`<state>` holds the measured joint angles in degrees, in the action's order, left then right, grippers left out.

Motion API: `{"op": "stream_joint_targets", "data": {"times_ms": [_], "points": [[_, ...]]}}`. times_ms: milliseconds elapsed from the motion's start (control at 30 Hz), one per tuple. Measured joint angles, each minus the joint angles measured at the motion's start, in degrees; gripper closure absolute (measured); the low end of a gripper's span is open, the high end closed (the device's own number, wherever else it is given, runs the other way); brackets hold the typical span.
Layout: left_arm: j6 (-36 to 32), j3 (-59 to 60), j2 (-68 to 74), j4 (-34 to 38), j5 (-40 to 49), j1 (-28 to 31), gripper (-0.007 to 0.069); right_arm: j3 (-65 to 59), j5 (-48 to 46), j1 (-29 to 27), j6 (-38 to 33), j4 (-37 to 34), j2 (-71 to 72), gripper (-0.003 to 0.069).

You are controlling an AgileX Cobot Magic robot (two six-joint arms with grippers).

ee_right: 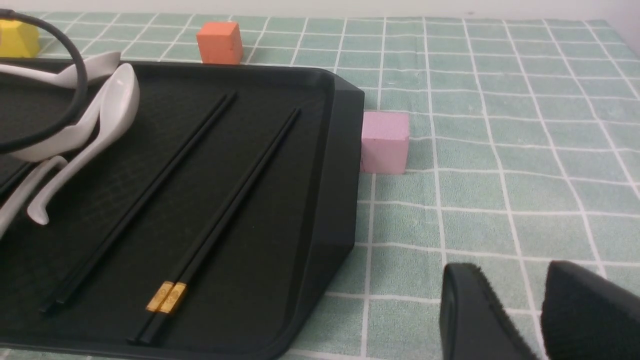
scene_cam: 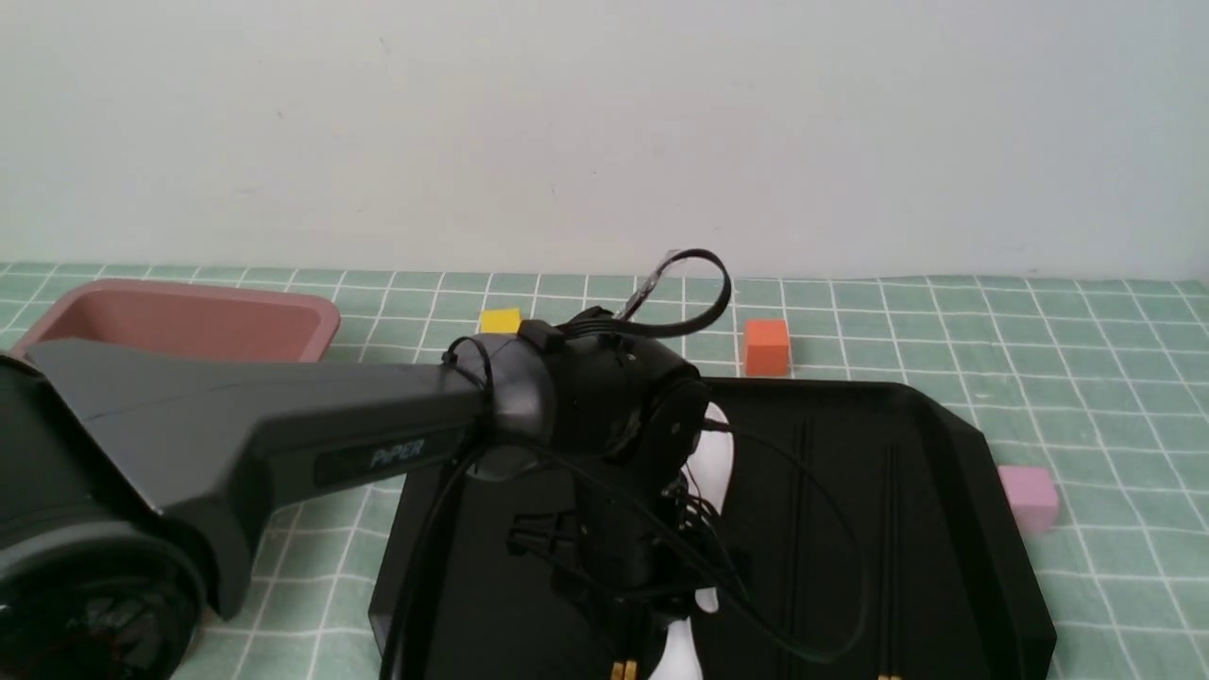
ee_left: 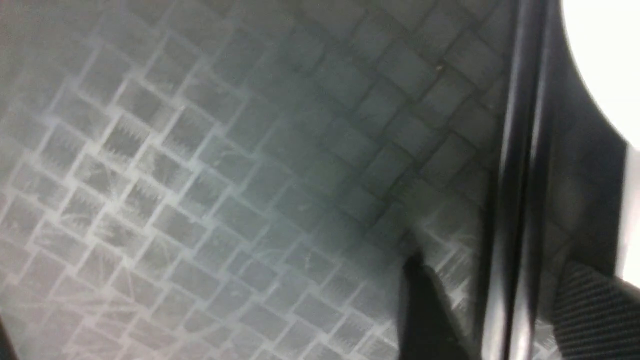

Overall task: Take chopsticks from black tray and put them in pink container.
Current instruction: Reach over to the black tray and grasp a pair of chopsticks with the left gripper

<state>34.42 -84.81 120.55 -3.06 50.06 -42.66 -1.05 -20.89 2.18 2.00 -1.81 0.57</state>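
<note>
Only readable txt: "PiPER", pale grey letters on a dark inset strip along the side of the left arm (scene_cam: 397,457), front view, fwd part of forearm, just behind wrist joint. Wrist views: no legible txt.

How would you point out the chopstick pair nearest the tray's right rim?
Start at the black tray, the biggest thing on the green checked cloth. Near its rim beside the pink cube lie two black chopsticks, side by side. Unlike the neighbouring pair, their near ends show gold.
</note>
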Motion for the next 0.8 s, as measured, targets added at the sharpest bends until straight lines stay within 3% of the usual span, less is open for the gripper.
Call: {"op": "stream_joint_targets", "data": {"times_ms": [133,200,400,800], "points": [[-0.64,-0.19,0.06,0.33,0.49,-0.06,0.0466,0.0,0.0,0.0,0.0,0.0,0.0,0.0419],[0.31,-0.2,0.06,0.42,0.68,-0.06,0.0516,0.0,0.0,0.0,0.0,0.0,0.0,0.0419],[1.99,-0.2,-0.47,0.51,0.92,-0.06,0.0512,0.0,0.0,0.0,0.0,0.0,0.0,0.0419],[7.87,1.15,-15.63,-3.05,12.02,1.54,0.0512,0.0,0.0,0.0,-0.04,0.0,0.0,0.0419]]}}
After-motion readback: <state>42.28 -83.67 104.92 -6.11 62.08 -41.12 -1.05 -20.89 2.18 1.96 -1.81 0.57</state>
